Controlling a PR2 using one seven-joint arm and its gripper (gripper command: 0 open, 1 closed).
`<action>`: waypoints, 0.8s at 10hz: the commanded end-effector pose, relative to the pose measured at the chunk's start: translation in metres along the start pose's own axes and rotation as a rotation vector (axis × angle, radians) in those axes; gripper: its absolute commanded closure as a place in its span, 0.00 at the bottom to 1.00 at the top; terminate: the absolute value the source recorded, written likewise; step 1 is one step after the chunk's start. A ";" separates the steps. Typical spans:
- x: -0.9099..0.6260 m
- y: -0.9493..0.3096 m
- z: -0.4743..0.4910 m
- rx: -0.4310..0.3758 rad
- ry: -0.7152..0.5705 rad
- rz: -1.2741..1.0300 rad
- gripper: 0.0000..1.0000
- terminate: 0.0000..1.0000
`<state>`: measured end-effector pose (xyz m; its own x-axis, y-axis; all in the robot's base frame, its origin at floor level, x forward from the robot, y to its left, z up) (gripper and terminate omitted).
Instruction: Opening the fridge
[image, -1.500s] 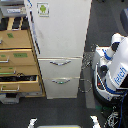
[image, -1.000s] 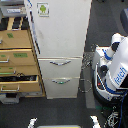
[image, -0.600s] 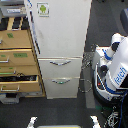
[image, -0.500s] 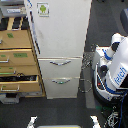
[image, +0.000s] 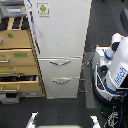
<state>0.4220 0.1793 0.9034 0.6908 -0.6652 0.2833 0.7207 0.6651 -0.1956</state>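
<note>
The tall white fridge (image: 62, 45) stands in the middle of the exterior view. Its large upper door (image: 62, 27) lies flush and closed, with a long dark handle (image: 33, 32) down its left edge and a green-logo sticker (image: 43, 9) near the top. Below it, the two drawers are closed, with silver handles on the upper drawer (image: 60, 63) and the lower drawer (image: 60, 81). The tips of two white grippers (image: 33, 120) poke in at the bottom edge, left and right.
A wooden drawer cabinet (image: 17, 57) stands against the fridge on the exterior view's left, its lower drawers (image: 19, 82) pulled out. A white and blue robot body (image: 115, 70) with cables stands close on the exterior view's right. Dark floor (image: 60, 107) lies in front.
</note>
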 end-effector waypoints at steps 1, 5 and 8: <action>0.220 0.059 0.081 0.133 -0.010 -0.035 0.00 0.00; 0.281 0.098 0.124 0.256 0.025 0.110 0.00 0.00; 0.320 0.130 0.181 0.335 0.040 0.289 0.00 0.00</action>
<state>0.5913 0.1171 0.9966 0.6849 -0.6825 0.2550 0.7211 0.6852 -0.1029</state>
